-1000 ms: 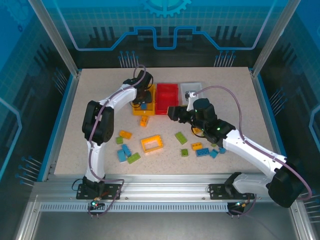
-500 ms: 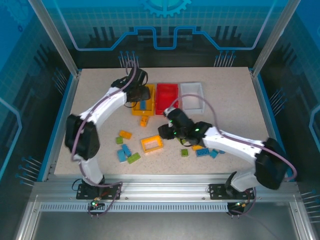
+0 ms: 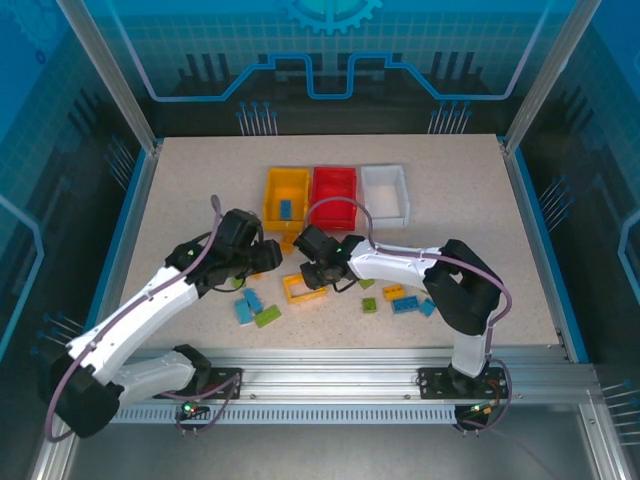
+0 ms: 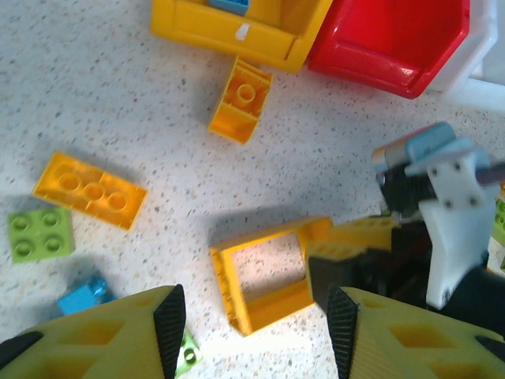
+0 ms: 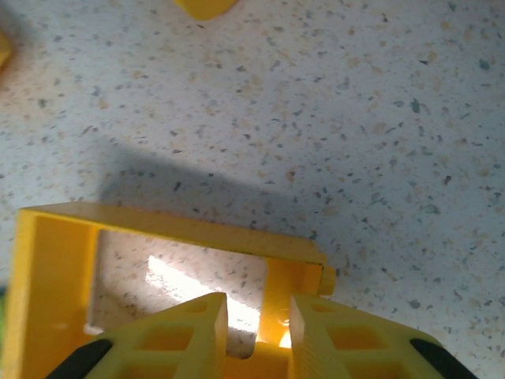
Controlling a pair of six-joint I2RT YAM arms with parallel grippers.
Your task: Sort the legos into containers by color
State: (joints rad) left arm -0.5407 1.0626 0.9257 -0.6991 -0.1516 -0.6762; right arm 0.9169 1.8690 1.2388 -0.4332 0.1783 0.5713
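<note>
1. Now, picking-up time for one piece: the yellow frame lego [image 3: 305,298], flat on the table [image 3: 180,180], near the row of bins but apart from them.
2. Down on it, the right claw [image 5: 259,316], with its two fingers [image 5: 193,332] on either side of one thin wall of the frame. Nearly shut. A little bright slit between one finger and the wall, so cannot tell if squeezing yet.
3. Close by, the left claw [image 4: 256,312]: half open, holding nothing, hanging just above the same frame.
4. Next, most likely: pinch the wall tight, lift straight up, carry to a bin. Hard to say which bin, with one blue lego [image 3: 285,208] already sitting in the yellow bin [image 3: 285,180].
5. Care needed: a thin wall to slip out of the pinch, and two claws very near each other.
6. Lots left to do, by the look of it: red bin [image 3: 333,175] and white bin [image 3: 385,172] with nothing seen inside, and many loose legos [image 3: 267,317] on the table.
7. From above: the whole row of bins and both arms at once.
8. From the left wrist: hollow undersides up close on an orange lego [image 4: 241,99] beside the yellow bin and a long orange one [image 4: 89,189], studs on a green one [image 4: 41,231], plus the right claw from the side.
9. From the right wrist: the slit at the wall, too tiny to make out from above.
</note>
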